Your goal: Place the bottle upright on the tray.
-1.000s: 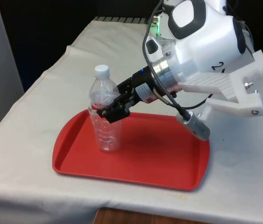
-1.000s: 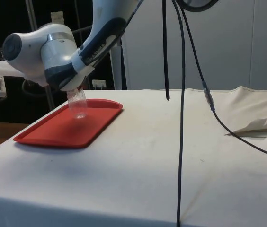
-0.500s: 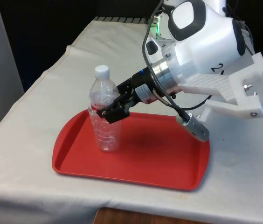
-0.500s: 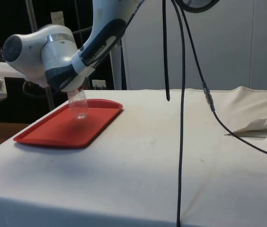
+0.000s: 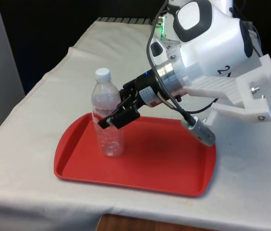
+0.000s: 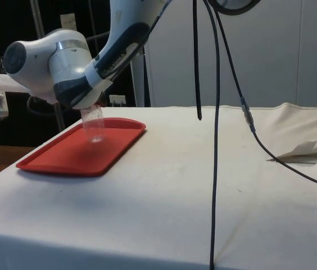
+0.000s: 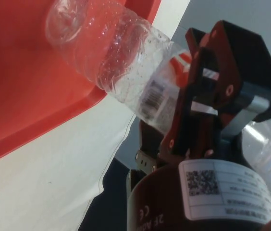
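Note:
A clear plastic bottle (image 5: pixel 108 139) with a white cap and a red-and-white label stands upright on the red tray (image 5: pixel 164 163), towards the front view's left. My black gripper (image 5: pixel 113 115) is level with the bottle's label, coming in from the front view's right. It is open, with one finger on each side of the bottle. In the wrist view the bottle (image 7: pixel 111 53) lies between my spread fingers (image 7: pixel 193 91), its base resting on the tray (image 7: pixel 20 72). From the side, the bottle (image 6: pixel 95 128) stands on the tray (image 6: pixel 74 157) just below the arm's wrist.
The tray lies near the table's front edge, on the white cloth (image 5: pixel 39 110). Its right half is bare. In the side view a black cable (image 6: pixel 214 140) hangs down over the table, and the cloth is creased (image 6: pixel 304 149) at the far right.
The fingers have spread apart off the bottle. The bottle has gone from a slight lean to upright, its cap shifting a little to the front view's left.

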Action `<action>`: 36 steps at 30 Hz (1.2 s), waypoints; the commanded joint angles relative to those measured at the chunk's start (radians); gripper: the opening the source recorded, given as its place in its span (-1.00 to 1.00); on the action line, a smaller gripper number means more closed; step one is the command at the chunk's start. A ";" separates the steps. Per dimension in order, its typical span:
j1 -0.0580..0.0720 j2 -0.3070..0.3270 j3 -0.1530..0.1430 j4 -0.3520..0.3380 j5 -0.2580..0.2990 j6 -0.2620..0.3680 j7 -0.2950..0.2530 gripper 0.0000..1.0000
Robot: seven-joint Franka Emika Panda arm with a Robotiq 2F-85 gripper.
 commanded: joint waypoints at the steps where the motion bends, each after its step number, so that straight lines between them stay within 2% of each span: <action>1: 0.000 0.001 0.000 0.002 0.001 0.003 0.003 1.00; 10: 0.005 -0.002 0.001 0.004 0.002 -0.007 0.004 1.00; 23: -0.002 -0.020 0.016 0.026 0.009 -0.016 0.011 1.00; 36: -0.001 -0.049 0.029 0.032 0.007 -0.036 0.008 1.00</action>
